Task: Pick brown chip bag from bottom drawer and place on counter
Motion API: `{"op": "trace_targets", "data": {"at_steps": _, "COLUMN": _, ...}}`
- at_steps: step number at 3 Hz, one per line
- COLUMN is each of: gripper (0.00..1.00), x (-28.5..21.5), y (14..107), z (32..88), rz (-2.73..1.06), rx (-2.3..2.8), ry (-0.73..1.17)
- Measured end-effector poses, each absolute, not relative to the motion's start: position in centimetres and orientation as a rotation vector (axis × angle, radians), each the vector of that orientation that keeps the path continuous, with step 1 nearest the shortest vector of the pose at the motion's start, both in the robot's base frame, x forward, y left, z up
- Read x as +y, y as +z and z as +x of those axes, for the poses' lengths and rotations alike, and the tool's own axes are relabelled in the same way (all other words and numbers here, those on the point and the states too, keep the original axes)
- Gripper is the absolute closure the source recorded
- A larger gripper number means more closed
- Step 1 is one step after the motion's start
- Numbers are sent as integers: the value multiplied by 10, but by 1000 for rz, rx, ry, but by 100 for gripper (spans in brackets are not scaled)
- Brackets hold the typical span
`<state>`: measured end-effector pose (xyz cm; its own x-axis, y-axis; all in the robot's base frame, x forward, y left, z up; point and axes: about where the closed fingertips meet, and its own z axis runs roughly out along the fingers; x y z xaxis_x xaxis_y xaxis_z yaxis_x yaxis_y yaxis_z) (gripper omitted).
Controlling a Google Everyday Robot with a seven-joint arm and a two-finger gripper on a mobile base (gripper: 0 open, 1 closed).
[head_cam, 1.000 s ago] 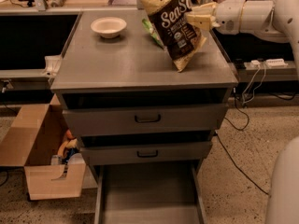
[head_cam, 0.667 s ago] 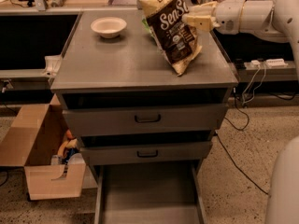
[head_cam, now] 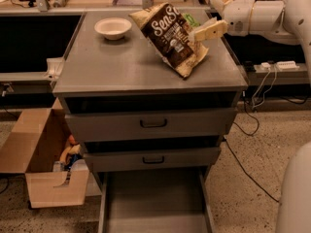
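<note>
You've got the end effector (head_cam: 200,34) open at the right edge of the chip bag (head_cam: 167,33), which is out of the open bottom drawer (head_cam: 153,203) and tilted on one corner on the bench (head_cam: 121,62).

The robot's white arm (head_cam: 262,16) reaches in level from the right, high in the view. Its cream gripper (head_cam: 208,32), at the arm's far tip, angles slightly downward. The pale base (head_cam: 296,193) fills the lower right corner.
</note>
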<state>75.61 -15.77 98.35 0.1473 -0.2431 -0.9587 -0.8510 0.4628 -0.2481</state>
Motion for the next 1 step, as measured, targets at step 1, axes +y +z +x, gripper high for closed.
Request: {"op": "trace_targets", "data": {"at_steps": 1, "gripper": 0, "x": -158, "y": 984, "z": 756, "rz": -1049, "rx": 1394, "ry": 579}}
